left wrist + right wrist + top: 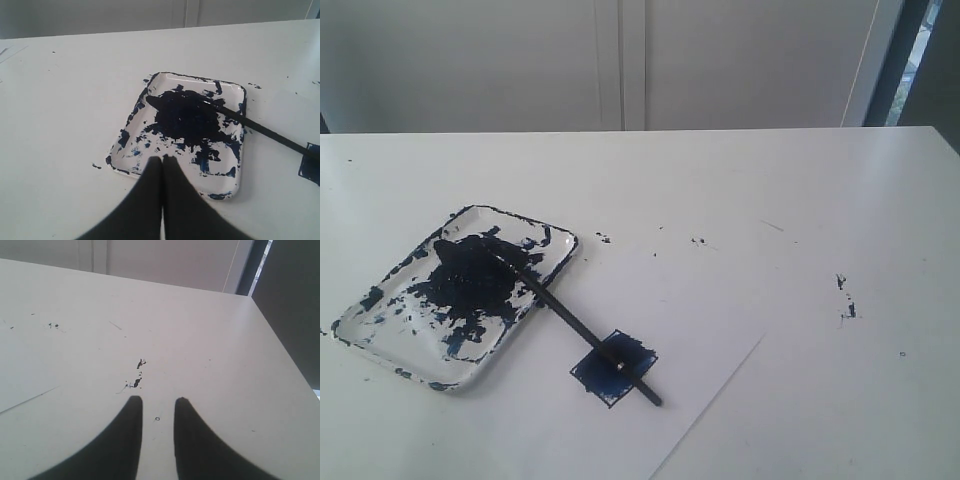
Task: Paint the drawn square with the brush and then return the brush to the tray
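The white tray (544, 262) (235, 176), smeared with dark blue paint, sits on the table's left. The brush (582, 331) (267, 132) lies with its painted tip in the tray's blob and its black handle running out over the rim, across the drawn square (613, 367) (311, 165), which is filled dark blue on the paper sheet (700, 320). No arm shows in the exterior view. My left gripper (162, 159) is held high, back from the tray, shut and holding nothing. My right gripper (158, 401) is open over bare table, far from the brush.
Paint specks (844, 296) (137, 374) dot the table right of the paper, with smaller ones (604, 238) near the tray's far corner. The table's right edge (282, 347) runs close to my right gripper. White cabinet doors (620, 60) stand behind the table.
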{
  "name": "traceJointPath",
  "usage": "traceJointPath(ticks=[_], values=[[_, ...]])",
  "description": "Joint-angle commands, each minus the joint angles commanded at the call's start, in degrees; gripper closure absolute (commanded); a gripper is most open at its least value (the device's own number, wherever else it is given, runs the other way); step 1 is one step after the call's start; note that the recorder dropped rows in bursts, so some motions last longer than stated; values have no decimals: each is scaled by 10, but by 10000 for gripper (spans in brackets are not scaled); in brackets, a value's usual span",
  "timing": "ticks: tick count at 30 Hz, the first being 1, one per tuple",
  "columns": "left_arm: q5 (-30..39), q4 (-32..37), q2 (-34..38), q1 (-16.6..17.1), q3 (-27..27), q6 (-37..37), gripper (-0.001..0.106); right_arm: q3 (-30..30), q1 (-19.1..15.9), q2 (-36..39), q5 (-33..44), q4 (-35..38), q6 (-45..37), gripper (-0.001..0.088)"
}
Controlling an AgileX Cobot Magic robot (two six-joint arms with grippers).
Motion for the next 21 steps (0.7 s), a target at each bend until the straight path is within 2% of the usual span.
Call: traceJointPath(ticks=[3, 7, 12, 19, 21], values=[[-55, 41, -9, 0, 34, -77, 1053, 0, 0, 0, 0, 0, 0, 638], [-155, 161, -54, 0, 107, -231, 1053, 0, 0, 0, 0, 0, 0, 638], [-164, 297, -82, 0, 151, -368, 1053, 0, 0, 0, 0, 0, 0, 638], [-160, 356, -93, -12, 158, -385, 1053, 0, 0, 0, 0, 0, 0, 638], [-123, 352, -93, -14, 158, -387, 1053, 0, 0, 0, 0, 0, 0, 638]])
